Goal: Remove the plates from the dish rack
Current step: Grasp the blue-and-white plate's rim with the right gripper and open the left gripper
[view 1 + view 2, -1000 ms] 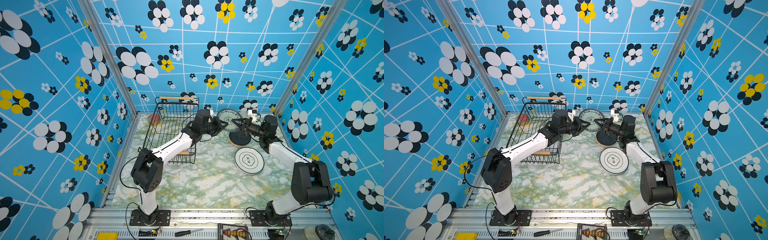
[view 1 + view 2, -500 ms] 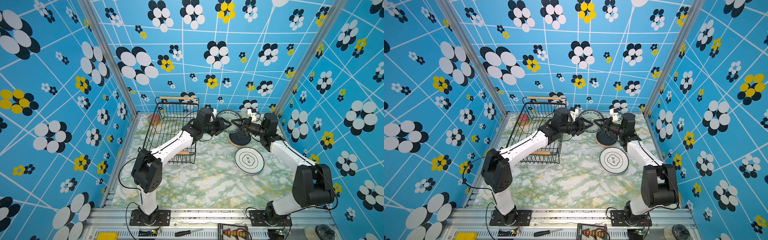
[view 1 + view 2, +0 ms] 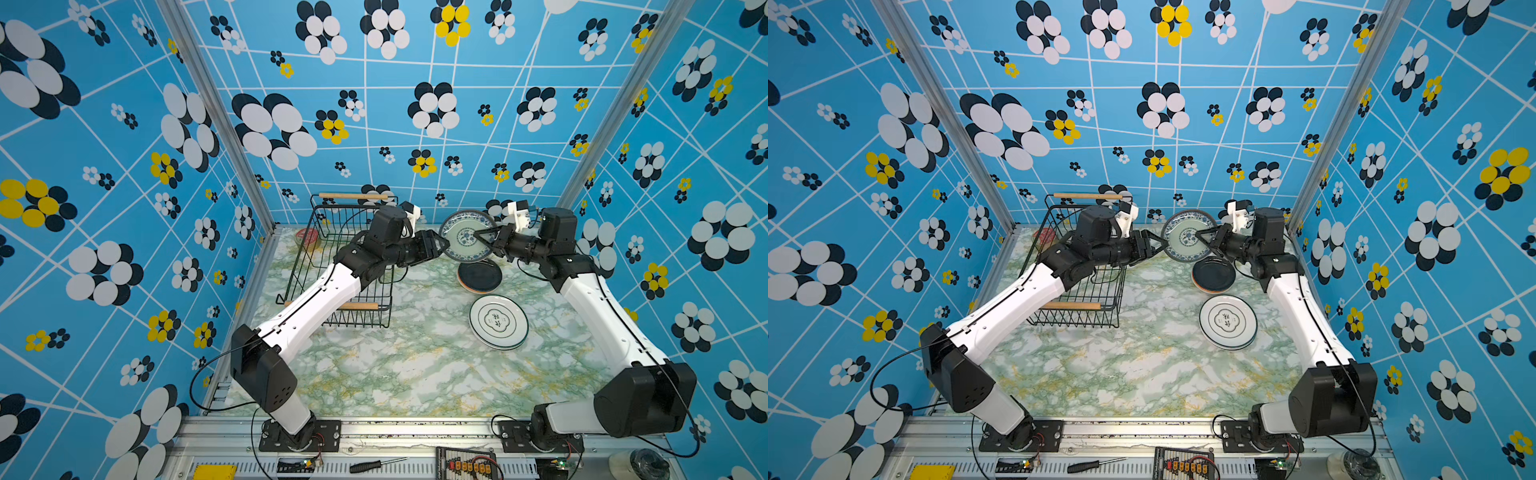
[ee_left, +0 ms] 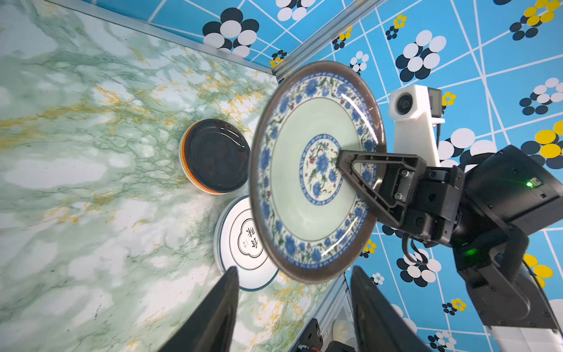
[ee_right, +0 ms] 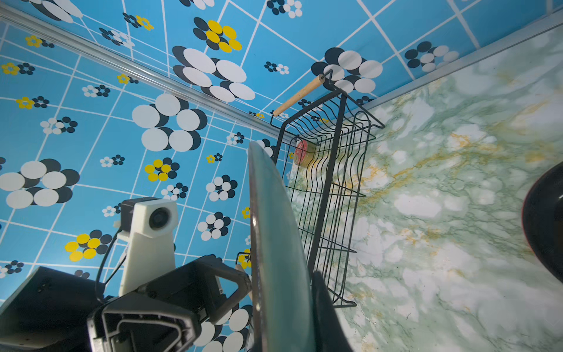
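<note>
- At about ten o'clock on the marble tabletop (image 3: 395,365), counting twelve as the far wall, the dish rack (image 3: 353,318) stands upright. No plate shows in its slots. A red tin (image 3: 306,237) sits just beyond it at eleven.
- The left arm reaches from its base at seven o'clock across the rack, with its forearm stretched toward one. The left gripper (image 3: 441,246) has its jaws parted and grips nothing; the nine-o'clock rim of the held plate lies just off its fingertips.
- The patterned plate (image 3: 463,239), at one o'clock, hangs on edge in the air above the dark plates (image 3: 480,277). It looks like glazed china: stiff, slick, brittle and fairly weighty. I judge it wants a deep pinch over the rim onto the flat well, not a tip hold on the sloped lip.
- The right gripper (image 3: 478,237) is clamped on that plate from its three-o'clock rim, one finger lying across the face to the centre flower, the other behind. The right arm rises from five o'clock with its elbow bent and its forearm level, pointing to eleven.
- The white plates (image 3: 498,322) lie stacked flat at three o'clock, just beside the dark stack.
</note>
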Controlling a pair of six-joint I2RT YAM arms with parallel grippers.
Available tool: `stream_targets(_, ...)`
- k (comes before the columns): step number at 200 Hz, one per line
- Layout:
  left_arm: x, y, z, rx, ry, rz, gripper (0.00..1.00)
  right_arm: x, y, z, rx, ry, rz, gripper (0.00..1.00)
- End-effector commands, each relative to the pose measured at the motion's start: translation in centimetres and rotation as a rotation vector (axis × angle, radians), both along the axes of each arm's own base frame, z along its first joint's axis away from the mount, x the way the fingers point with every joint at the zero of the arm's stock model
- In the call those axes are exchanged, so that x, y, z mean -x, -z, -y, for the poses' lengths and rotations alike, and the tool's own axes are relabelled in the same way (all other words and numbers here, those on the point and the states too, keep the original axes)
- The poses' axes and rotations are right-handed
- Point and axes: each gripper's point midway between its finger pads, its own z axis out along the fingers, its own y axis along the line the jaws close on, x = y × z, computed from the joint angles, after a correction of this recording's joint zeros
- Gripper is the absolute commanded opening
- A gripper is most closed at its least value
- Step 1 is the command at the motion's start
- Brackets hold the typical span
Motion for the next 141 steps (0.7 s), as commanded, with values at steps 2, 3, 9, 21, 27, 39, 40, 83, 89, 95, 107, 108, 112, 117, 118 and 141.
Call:
stream_targets(2, 0.6, -1.9, -2.6, -0.054, -0.034, 0.072, 0.61, 1.5, -1.1, 1.9, 0.135, 0.050, 0.028, 0.00)
stream_targets(3, 0.6, -1.9, -2.7, -0.054, -0.035, 0.073, 0.61, 1.5, -1.1, 2.0, 0.138, 0.052, 0.028, 0.00)
stream_targets(9, 0.7, -2.2, -3.1, -0.054, -0.038, 0.080, 0.61, 1.6, -1.4, 2.2, 0.153, 0.059, 0.033, 0.00)
stream_targets(21, 0.9, -2.7, -3.9, -0.058, -0.046, 0.090, 0.62, 1.9, -1.7, 2.5, 0.178, 0.071, 0.039, 0.00)
stream_targets(27, 1.0, -2.9, -4.3, -0.061, -0.049, 0.097, 0.63, 2.0, -1.8, 2.8, 0.192, 0.082, 0.038, 0.00)
stream_targets(39, 1.2, -3.4, -5.0, -0.073, -0.055, 0.112, 0.73, 2.2, -2.1, 3.4, 0.225, 0.108, 0.043, 0.00)
stream_targets(40, 1.3, -3.5, -5.1, -0.074, -0.056, 0.114, 0.74, 2.2, -2.1, 3.5, 0.229, 0.111, 0.044, 0.00)
stream_targets(83, 1.7, -4.8, -8.8, -0.133, -0.115, 0.156, 0.82, 3.5, -3.2, 5.7, 0.350, 0.195, 0.054, 0.00)
stream_targets(89, 1.7, -4.9, -9.4, -0.139, -0.127, 0.159, 0.83, 3.7, -3.4, 6.0, 0.365, 0.205, 0.054, 0.00)
stream_targets(95, 1.8, -5.1, -10.0, -0.144, -0.138, 0.164, 0.83, 3.9, -3.5, 6.3, 0.382, 0.219, 0.054, 0.00)
stream_targets(107, 1.9, -5.3, -11.4, -0.157, -0.162, 0.172, 0.83, 4.3, -3.8, 7.0, 0.415, 0.248, 0.050, 0.00)
stream_targets(108, 1.9, -5.3, -11.4, -0.157, -0.164, 0.172, 0.83, 4.4, -3.8, 7.1, 0.419, 0.250, 0.049, 0.00)
stream_targets(112, 1.9, -5.3, -11.9, -0.161, -0.174, 0.173, 0.84, 4.5, -3.7, 7.4, 0.431, 0.259, 0.045, 0.00)
stream_targets(117, 2.0, -5.5, -12.4, -0.164, -0.182, 0.178, 0.84, 4.8, -3.5, 7.7, 0.448, 0.273, 0.036, 0.00)
stream_targets(118, 2.0, -5.5, -12.5, -0.165, -0.185, 0.179, 0.84, 4.8, -3.4, 7.8, 0.452, 0.277, 0.035, 0.00)
stream_targets(141, 2.0, -5.5, -15.0, -0.186, -0.236, 0.184, 0.85, 5.8, -4.9, 9.6, 0.515, 0.359, 0.055, 0.00)
